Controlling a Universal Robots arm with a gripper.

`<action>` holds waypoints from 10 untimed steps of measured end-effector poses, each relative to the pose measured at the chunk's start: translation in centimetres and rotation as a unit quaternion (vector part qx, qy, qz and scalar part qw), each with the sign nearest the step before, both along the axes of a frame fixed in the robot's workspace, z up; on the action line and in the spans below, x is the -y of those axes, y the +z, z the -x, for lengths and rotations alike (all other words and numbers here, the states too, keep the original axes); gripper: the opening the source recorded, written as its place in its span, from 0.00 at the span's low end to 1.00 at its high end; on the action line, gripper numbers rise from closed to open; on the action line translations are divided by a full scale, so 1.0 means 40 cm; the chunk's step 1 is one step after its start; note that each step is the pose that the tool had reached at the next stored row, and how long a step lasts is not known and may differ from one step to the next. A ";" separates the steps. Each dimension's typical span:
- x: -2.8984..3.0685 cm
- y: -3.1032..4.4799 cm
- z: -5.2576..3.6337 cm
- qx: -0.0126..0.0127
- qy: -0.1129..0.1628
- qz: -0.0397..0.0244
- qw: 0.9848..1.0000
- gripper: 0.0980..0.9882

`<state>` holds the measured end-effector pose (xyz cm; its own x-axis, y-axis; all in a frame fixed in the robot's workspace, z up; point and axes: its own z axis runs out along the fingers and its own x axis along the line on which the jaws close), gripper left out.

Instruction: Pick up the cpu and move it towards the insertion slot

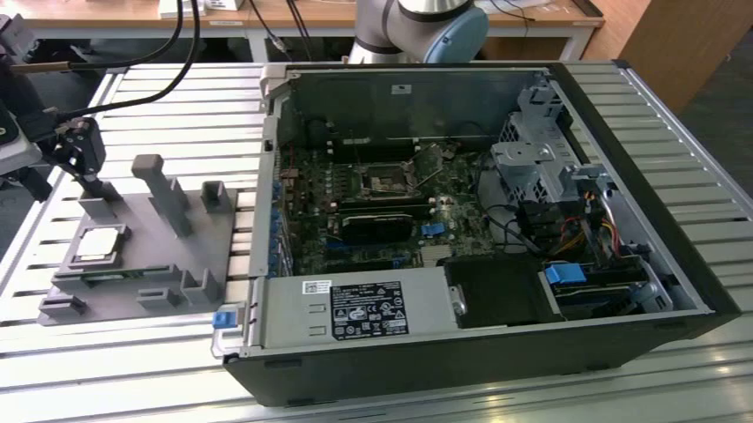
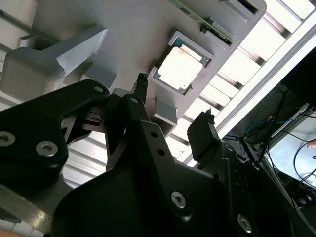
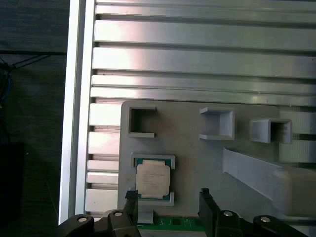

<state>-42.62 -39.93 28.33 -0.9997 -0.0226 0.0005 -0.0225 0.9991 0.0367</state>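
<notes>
The cpu (image 1: 100, 245) lies flat in a square recess of the grey holder (image 1: 176, 264) at the exterior view's left, silvery top up. My gripper (image 1: 83, 167) hangs above the holder's far end, a little behind the cpu. In both wrist views the two black fingers stand apart with nothing between them: the gripper (image 3: 168, 197) is open beside the cpu (image 3: 153, 180), and the gripper (image 2: 173, 106) sits just short of the cpu (image 2: 180, 66). The insertion slot (image 1: 386, 181) is a shiny-framed square socket on the motherboard inside the open computer case.
The black computer case (image 1: 659, 203) lies open on the slatted aluminium table (image 1: 176, 115). Grey posts (image 1: 162, 189) rise from the holder near the gripper. A green circuit strip (image 3: 170, 228) lies in the holder beside the cpu. The table's edge (image 3: 74, 123) runs close by.
</notes>
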 end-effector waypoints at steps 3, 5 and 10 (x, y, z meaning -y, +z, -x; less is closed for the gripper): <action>0.000 -0.002 0.000 0.000 0.000 0.000 1.000 0.57; 0.000 -0.004 0.000 0.000 0.000 0.000 1.000 0.57; 0.000 -0.008 0.000 0.000 0.000 0.000 1.000 0.57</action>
